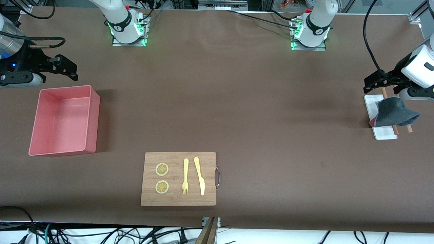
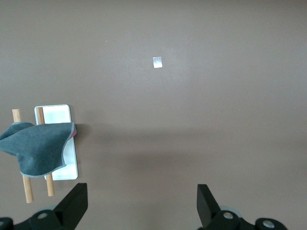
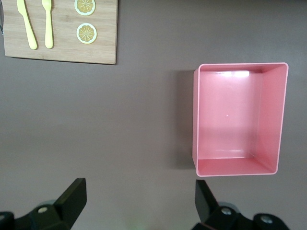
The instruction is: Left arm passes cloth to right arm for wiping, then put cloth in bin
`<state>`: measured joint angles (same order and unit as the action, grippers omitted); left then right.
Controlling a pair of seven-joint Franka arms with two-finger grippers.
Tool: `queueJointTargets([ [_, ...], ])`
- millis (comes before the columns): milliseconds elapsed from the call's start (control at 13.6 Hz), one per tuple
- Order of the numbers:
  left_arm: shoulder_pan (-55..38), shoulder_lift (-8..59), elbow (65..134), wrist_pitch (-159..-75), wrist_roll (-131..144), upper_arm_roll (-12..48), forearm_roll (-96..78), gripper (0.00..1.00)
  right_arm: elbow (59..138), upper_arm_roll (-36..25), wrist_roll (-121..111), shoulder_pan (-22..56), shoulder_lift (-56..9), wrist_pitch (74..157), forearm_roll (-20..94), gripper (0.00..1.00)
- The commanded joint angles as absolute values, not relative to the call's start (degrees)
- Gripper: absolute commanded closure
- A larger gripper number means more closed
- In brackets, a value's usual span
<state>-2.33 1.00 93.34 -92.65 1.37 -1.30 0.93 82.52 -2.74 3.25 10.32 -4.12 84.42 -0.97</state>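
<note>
The dark grey cloth (image 1: 393,113) with a pink-red edge lies draped over two wooden sticks (image 1: 395,129) on a small white tray (image 1: 383,135) at the left arm's end of the table. It also shows in the left wrist view (image 2: 41,146). My left gripper (image 1: 373,83) hangs open and empty over the table beside the tray, apart from the cloth; its jaws stand wide in its wrist view (image 2: 142,203). The pink bin (image 1: 92,125) stands empty at the right arm's end and shows in the right wrist view (image 3: 235,166). My right gripper (image 1: 69,69) is open and empty over the table beside the bin (image 3: 139,199).
A wooden board (image 1: 178,200) with a metal handle lies near the front camera's edge, carrying two lemon slices (image 1: 162,169), a yellow fork (image 1: 185,176) and a yellow knife (image 1: 200,176). It also shows in the right wrist view (image 3: 62,48). Brown table between.
</note>
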Motion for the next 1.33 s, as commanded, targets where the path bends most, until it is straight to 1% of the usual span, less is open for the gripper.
queueJointTargets([
  [0, -2.8, 1.2, 92.4, -92.5, 1.8, -1.7, 1.3, 0.00, 83.2, -2.9, 4.0, 10.5, -3.3, 84.6, -0.4, 0.00],
  [221, -2.8, 1.2, 92.4, -92.5, 1.8, -1.7, 1.3, 0.00, 84.6, -3.0, 4.0, 10.5, -2.6, 84.6, -0.1, 0.00],
  [295, -2.7, 1.2, 92.4, -92.5, 1.8, -1.8, 1.3, 0.00, 86.2, -3.2, 4.0, 10.5, -1.7, 84.8, 0.0, 0.00],
  [442, -2.7, 1.3, 92.5, -92.5, 1.8, -1.8, 1.2, 0.00, 91.4, -3.3, 4.0, 10.5, 1.9, 87.9, -0.1, 0.00],
  [516, -2.8, 1.4, 92.5, -92.5, 1.7, -1.8, 1.2, 0.00, 92.3, -3.3, 4.0, 10.5, 2.6, 88.8, -0.1, 0.00],
  [885, -2.9, 1.1, 93.0, -91.1, 2.1, -1.1, 1.2, 0.00, 89.9, -3.1, 3.6, 10.5, 1.0, 88.9, -0.4, 0.00],
  [1253, -2.8, 1.1, 93.1, -90.2, 1.8, -1.2, 1.2, 0.00, 89.8, -3.0, 3.6, 10.5, 0.9, 88.5, -0.4, 0.00],
])
